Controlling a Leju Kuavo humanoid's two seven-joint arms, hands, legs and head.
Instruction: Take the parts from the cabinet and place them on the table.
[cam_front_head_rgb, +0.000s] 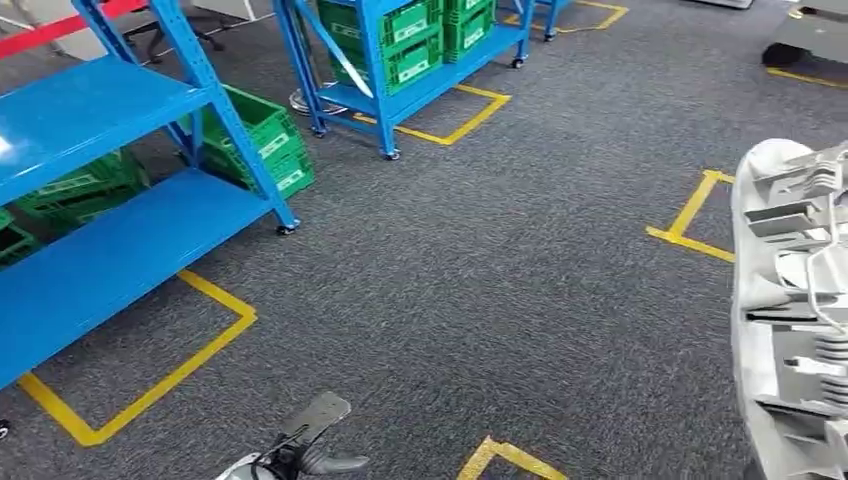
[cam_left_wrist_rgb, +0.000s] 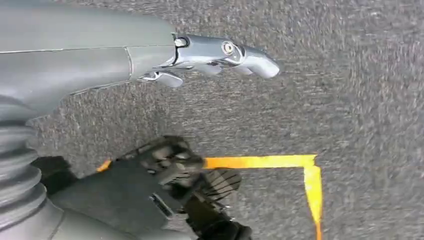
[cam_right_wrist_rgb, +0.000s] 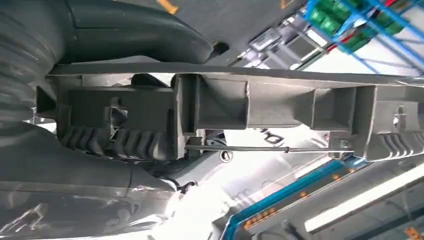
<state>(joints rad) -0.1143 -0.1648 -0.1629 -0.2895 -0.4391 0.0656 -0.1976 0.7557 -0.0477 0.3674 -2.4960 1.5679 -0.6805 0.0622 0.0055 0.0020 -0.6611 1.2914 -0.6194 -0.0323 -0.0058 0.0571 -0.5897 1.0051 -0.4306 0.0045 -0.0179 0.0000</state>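
right hand (cam_right_wrist_rgb: 75, 165) clamped on grey part (cam_front_head_rgb: 790, 310), left hand (cam_front_head_rgb: 305, 445) empty, fingers apart; carry level, well clear of blue cabinet (cam_front_head_rgb: 90, 190).

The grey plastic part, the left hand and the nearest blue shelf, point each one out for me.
grey plastic part (cam_front_head_rgb: 790, 300): head view, on its ribbed inner face.
left hand (cam_front_head_rgb: 305, 440): head view, on the middle of the hand.
blue shelf (cam_front_head_rgb: 90, 110): head view, on the bare upper board.

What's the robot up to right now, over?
Right hand grips grey part. Left hand empty, fingers apart. Blue rack to the left; no table seen.
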